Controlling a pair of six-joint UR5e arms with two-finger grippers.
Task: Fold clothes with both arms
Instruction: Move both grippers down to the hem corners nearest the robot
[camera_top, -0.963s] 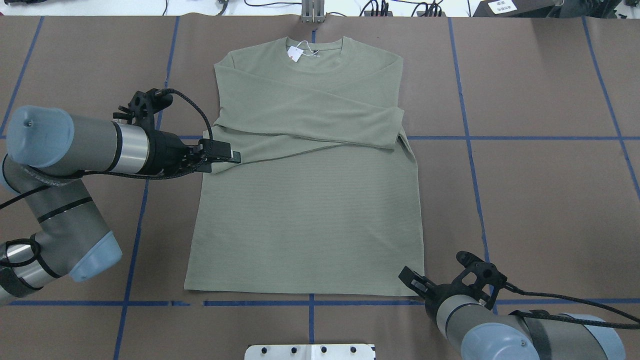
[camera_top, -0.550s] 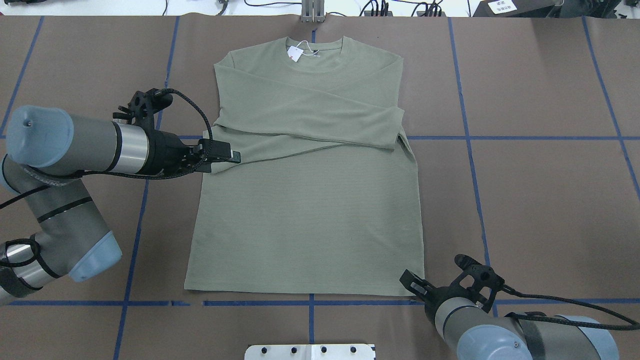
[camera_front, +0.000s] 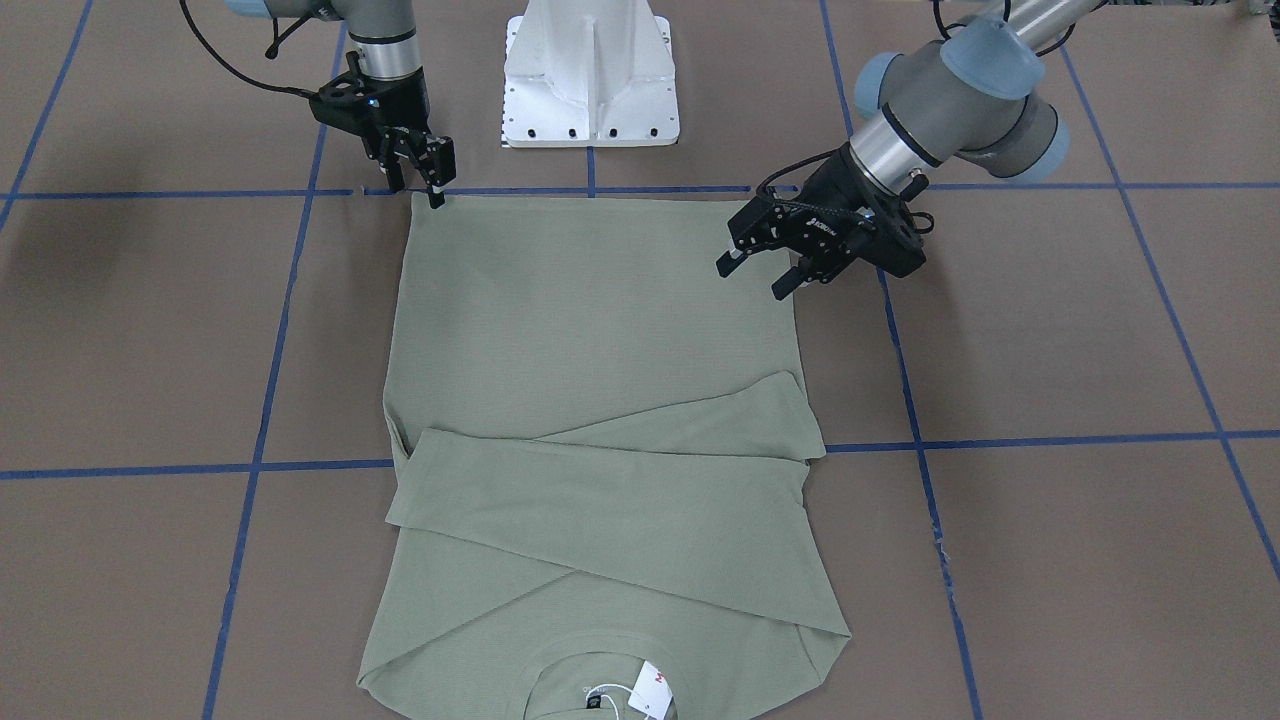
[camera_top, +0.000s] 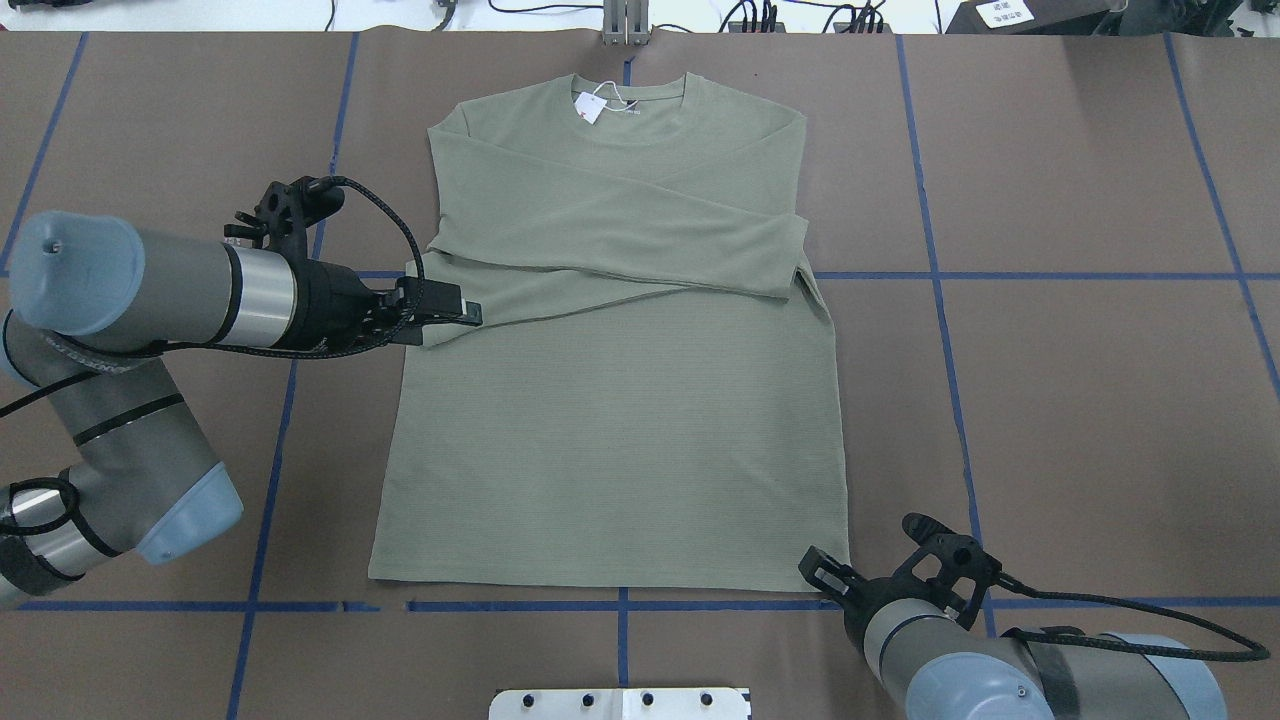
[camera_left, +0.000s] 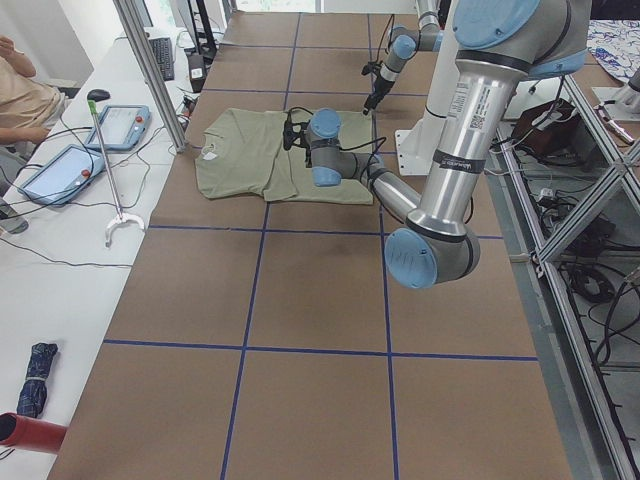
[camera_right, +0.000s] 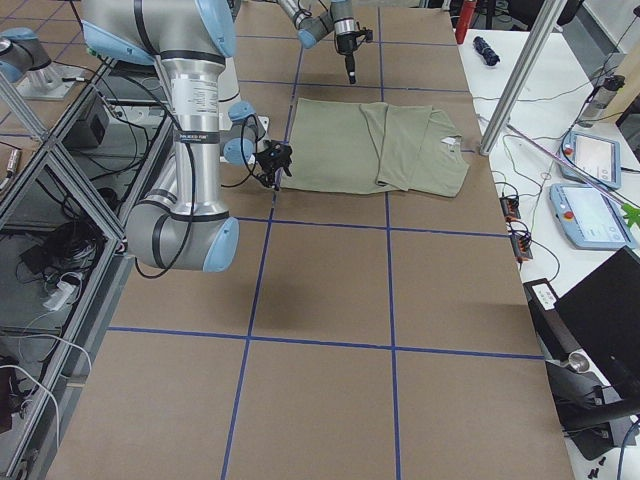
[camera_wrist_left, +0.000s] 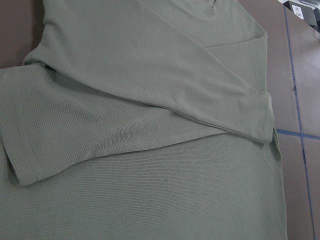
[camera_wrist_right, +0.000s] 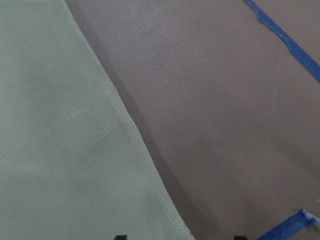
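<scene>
1. Overhead exterior view, main item: sage-green long-sleeve knit shirt (camera_top: 610, 430), lying flat and front-up on the brown paper-covered table (camera_top: 1080, 400), which is gridded with blue tape lines (camera_top: 1090, 276). Both sleeves are folded across the chest, one over the other.
2. Left claw (camera_front: 752, 280): black, two-finger, on the grey jointed left arm (camera_top: 180, 290). Its fingers are spread apart and clamp nothing. It hangs over the shirt's side edge and points inward across the cloth. The cuff of the lower folded sleeve (camera_wrist_left: 20, 160) lies close under its tips, with the chest folds just beyond.
3. Right claw (camera_front: 417, 188): black, two-finger, on the grey right arm (camera_top: 905, 635). Its fingers are spread apart and point down at the shirt's hem corner. In the right wrist view the shirt's edge runs between the two dark fingertips (camera_wrist_right: 119, 236). Whether they touch the cloth cannot be told.
4. Ribbed round collar (camera_top: 640, 95) with white hang tag (camera_top: 591, 107): at the shirt end far from both claws, well apart from the right claw.
5. White metal pedestal base (camera_front: 590, 80): near the right claw, past the hem, between the two arms.
</scene>
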